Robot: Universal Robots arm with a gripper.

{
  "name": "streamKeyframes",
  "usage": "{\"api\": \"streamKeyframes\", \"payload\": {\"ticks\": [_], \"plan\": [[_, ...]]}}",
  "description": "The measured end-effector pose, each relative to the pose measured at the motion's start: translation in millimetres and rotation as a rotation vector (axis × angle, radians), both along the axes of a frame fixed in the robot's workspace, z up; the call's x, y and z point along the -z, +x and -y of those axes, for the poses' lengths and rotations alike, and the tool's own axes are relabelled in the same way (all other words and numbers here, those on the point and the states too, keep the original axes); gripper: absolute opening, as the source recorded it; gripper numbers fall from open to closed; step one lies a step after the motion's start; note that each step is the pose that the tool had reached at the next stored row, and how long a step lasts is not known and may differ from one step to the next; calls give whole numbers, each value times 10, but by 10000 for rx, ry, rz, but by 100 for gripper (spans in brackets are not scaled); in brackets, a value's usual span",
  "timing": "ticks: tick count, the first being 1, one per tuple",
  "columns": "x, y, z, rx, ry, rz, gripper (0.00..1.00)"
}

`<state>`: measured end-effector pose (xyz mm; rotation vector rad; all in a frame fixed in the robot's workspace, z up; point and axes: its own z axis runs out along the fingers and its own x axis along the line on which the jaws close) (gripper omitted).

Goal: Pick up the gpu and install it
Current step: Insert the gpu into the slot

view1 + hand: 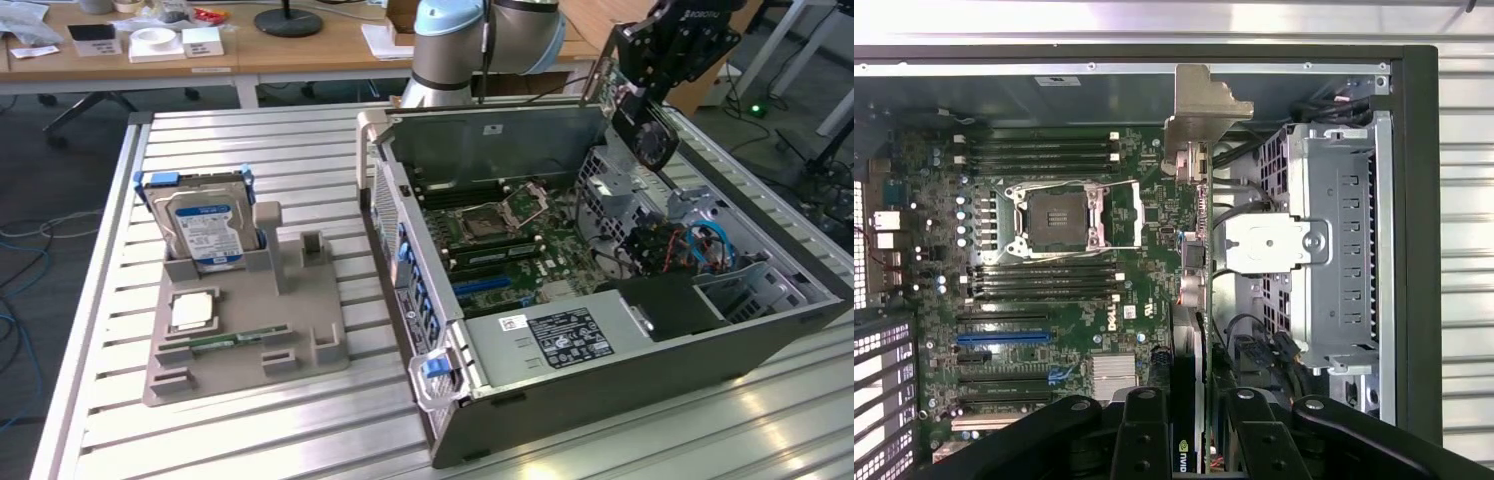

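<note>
Seemingly office desks (pixel 320 55) beyond slatted table (pixel 267 140); open case (pixel 601 400), gpu (pixel 1204 105) in gripper (pixel 1196 400)

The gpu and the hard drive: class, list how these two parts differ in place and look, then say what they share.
Place: the gpu is clamped in the gripper over the open computer case; the hard drive sits in the grey holder. Look: the gpu is dark; the hard drive is silver with a blue-white label. Shared: both are flat rectangular parts standing on edge.
</note>
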<state>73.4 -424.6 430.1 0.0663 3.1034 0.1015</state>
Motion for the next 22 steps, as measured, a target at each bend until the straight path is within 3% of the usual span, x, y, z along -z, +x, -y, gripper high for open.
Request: {"api": "streamKeyframes", "payload": {"ticks": [11,22], "plan": [[0,0,0,-43,-1,0,26],[0,-6,0,-1087,-3,0,26]]}}
